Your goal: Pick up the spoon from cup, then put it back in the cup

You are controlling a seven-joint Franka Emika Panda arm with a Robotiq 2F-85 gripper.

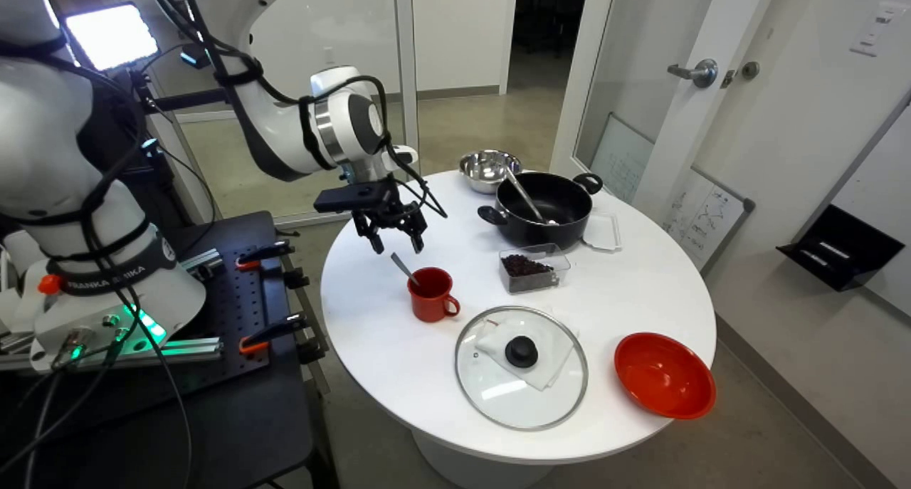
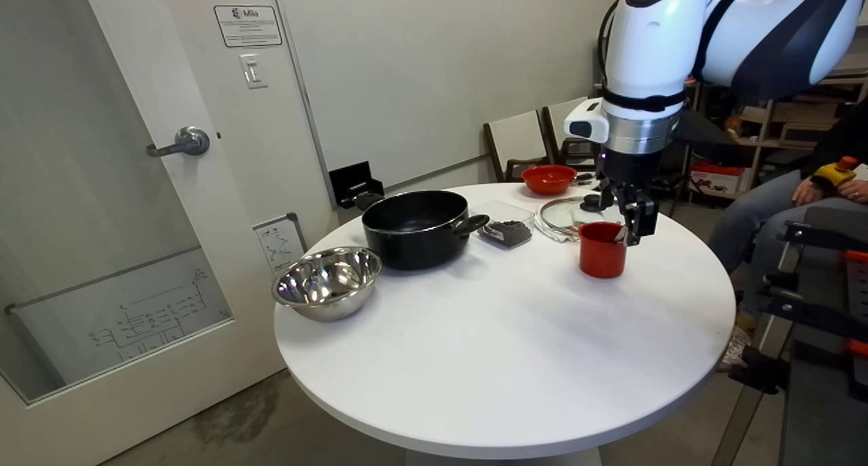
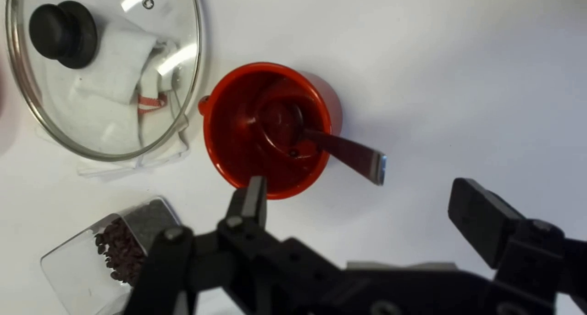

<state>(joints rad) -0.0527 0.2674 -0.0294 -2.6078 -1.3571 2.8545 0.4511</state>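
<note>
The cup (image 1: 431, 302), a small red mug (image 2: 602, 256), stands upright on the white table in both exterior views. A slim metal spoon (image 1: 402, 266) leans inside it, its handle sticking out over the rim. From above, in the wrist view, the spoon (image 3: 351, 155) crosses the right rim of the cup (image 3: 224, 145); its bowl end is dim inside. My gripper (image 1: 397, 248) hangs above the cup, on the side where the handle tip pokes out. With jaws spread wide, the gripper (image 3: 358, 181) holds nothing; the handle tip shows in the gap between its fingers, apart from both.
A glass lid (image 1: 522, 396) lies over a cloth near the cup, with a clear box (image 1: 534, 268) of dark bits close by. Further off are a black pot (image 2: 417, 239) with a utensil in it, a steel bowl (image 2: 325, 296) and a shallow red bowl (image 1: 665, 375).
</note>
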